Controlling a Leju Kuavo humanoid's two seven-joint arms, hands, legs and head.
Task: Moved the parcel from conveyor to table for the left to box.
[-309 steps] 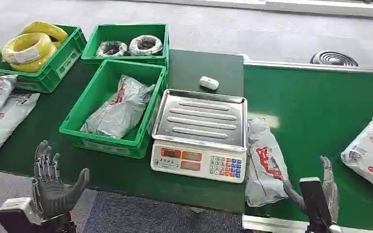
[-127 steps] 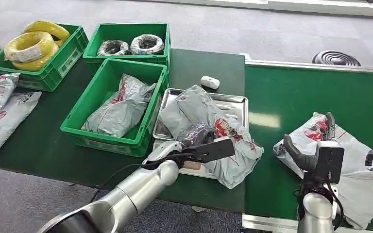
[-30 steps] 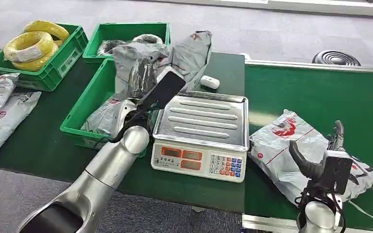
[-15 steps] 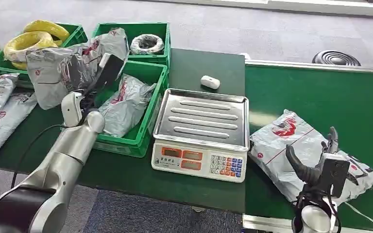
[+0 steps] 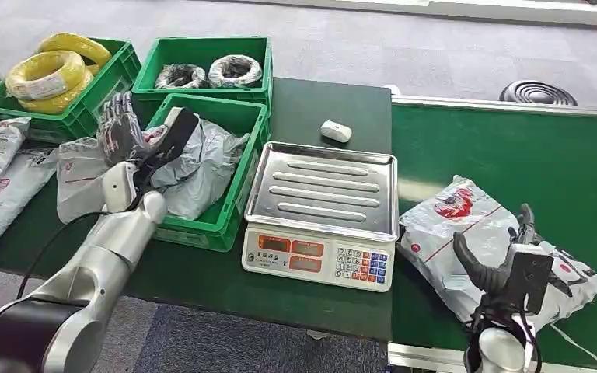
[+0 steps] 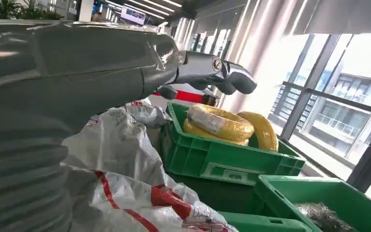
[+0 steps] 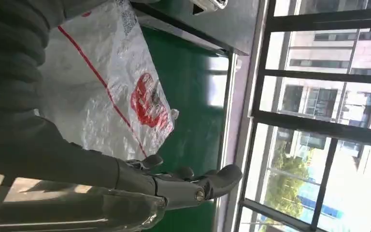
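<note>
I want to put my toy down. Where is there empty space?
The scale's metal tray is bare. So is the green belt behind the parcel. The table by the white gadget is free too. The crates and left edge are crowded.

1. Parcel (image 5: 482, 241), lower right of the head view: grey with red print.
2. Conveyor (image 5: 513, 155): green.
3. Crates (image 5: 225, 210): bright green.
4. Coils (image 5: 47, 74), upper left: yellow.
5. Scale (image 5: 320, 190): silver tray, multicoloured keys.

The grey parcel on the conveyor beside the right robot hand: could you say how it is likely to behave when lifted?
The grey parcel is a wrinkled plastic mailer, so it will probably sag and fold. Its glossy film may slip in the right robot hand. It lies flat, so rolling seems unlikely.
</note>
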